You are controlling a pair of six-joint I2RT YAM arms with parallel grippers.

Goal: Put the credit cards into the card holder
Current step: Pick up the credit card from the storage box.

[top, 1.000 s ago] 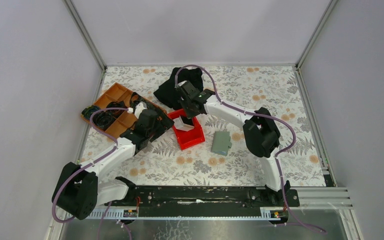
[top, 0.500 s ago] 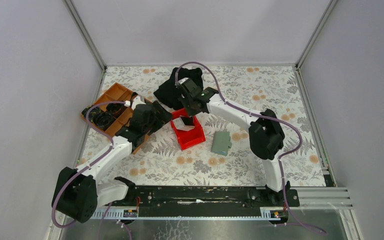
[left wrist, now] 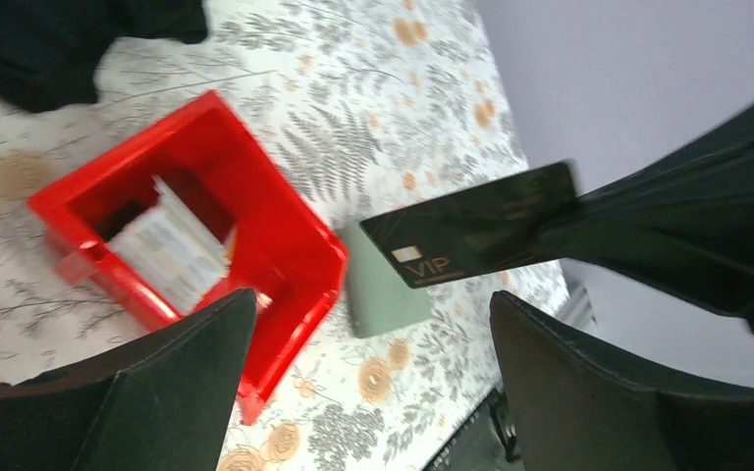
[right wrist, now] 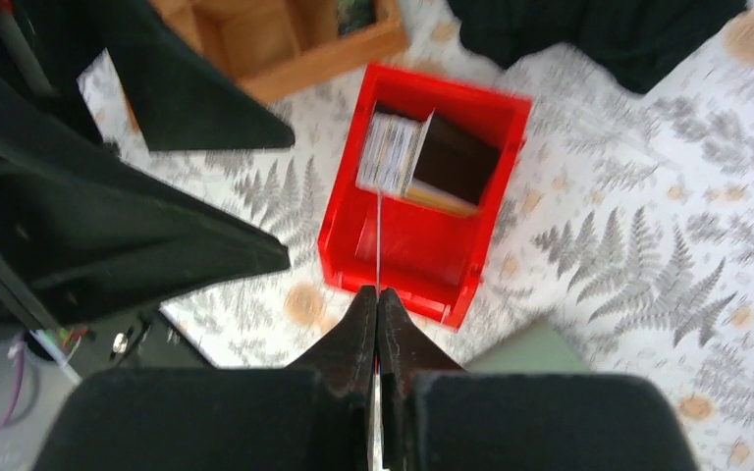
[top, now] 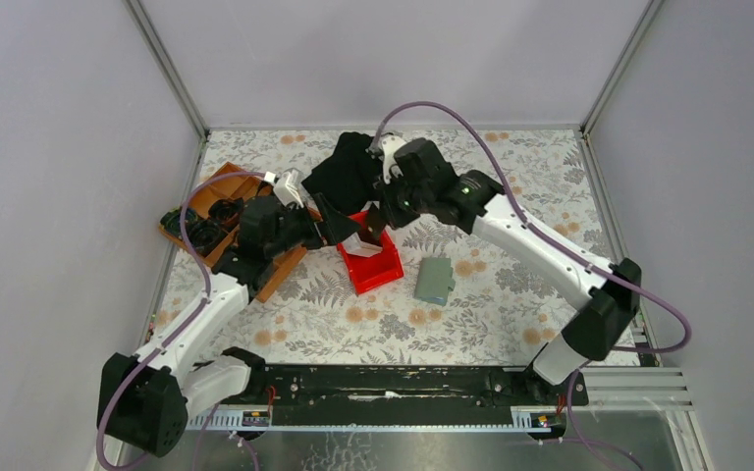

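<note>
Top external: right tool (right wrist: 377, 312) has lifted credit card (left wrist: 471, 235) above red bin (top: 385, 272).

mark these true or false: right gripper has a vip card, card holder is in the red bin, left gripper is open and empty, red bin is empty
1. The right gripper is shut on a dark card marked VIP. True.
2. The card holder lies inside the red bin. False: it lies on the table beside the bin.
3. The left gripper is open and holds nothing. True.
4. The red bin is empty. False: several cards lie in it.
</note>
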